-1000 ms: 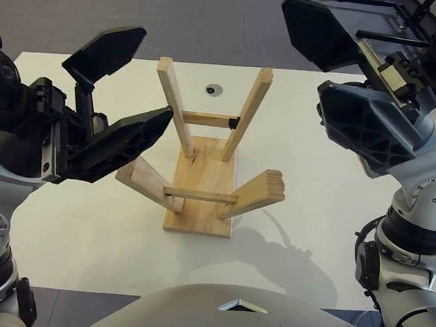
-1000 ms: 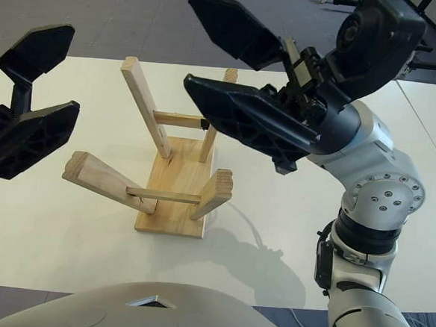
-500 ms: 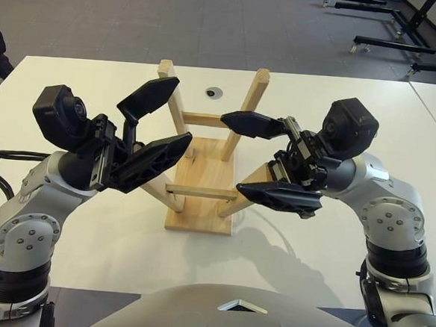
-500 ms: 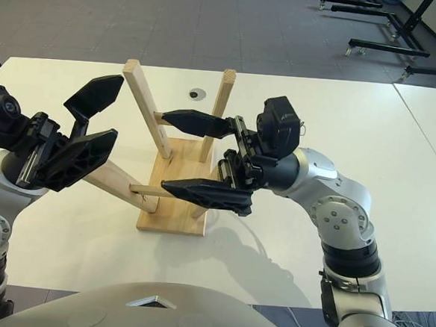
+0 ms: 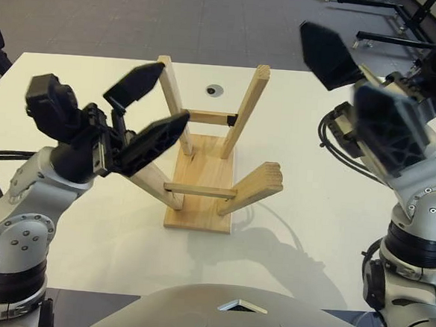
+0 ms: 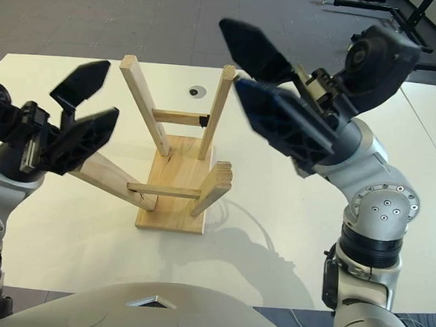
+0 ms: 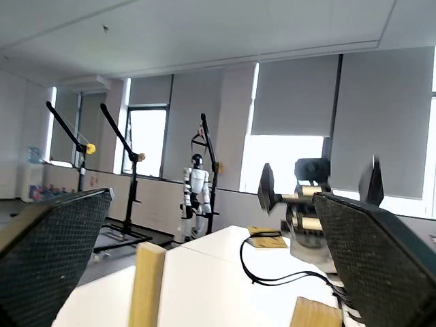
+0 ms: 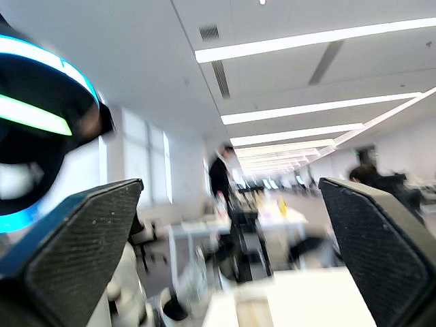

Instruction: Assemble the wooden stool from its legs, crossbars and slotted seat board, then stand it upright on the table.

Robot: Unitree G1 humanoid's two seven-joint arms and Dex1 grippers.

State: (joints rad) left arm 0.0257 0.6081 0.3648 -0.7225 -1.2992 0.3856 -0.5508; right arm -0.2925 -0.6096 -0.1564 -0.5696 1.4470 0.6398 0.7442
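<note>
Wooden stool [image 5: 202, 170] sits upside down near the middle of the white surface [image 5: 87, 222], resting on its slotted seat board [image 5: 198, 216] with all 4 legs in the air. The 2 rear legs [image 5: 245, 113] rise steeply and lean apart, joined by a crossbar [image 5: 208, 119] with a dark mark at its right end. The 2 front legs splay lower and outward: the front-right leg [image 5: 252, 188] juts toward the robot's right, and the front-left leg [image 6: 105, 176] slopes toward the robot's left. A second crossbar [image 5: 199, 192] ties those 2 together just above the board.

The left tool [image 6: 111, 89] hangs at the stool's left side with its 2 black fingers [image 7: 51, 259] spread wide and nothing between them. Its lower finger sits right over the front-left leg, though whether they touch cannot be told. From the left wrist, the ends of 2 legs show between the spread fingers.

The right tool [image 6: 232, 52] is held high over the right part of the surface, well apart from the stool, wide open and empty.

A small round hole [image 5: 215, 90] lies in the surface beyond the rear legs.
</note>
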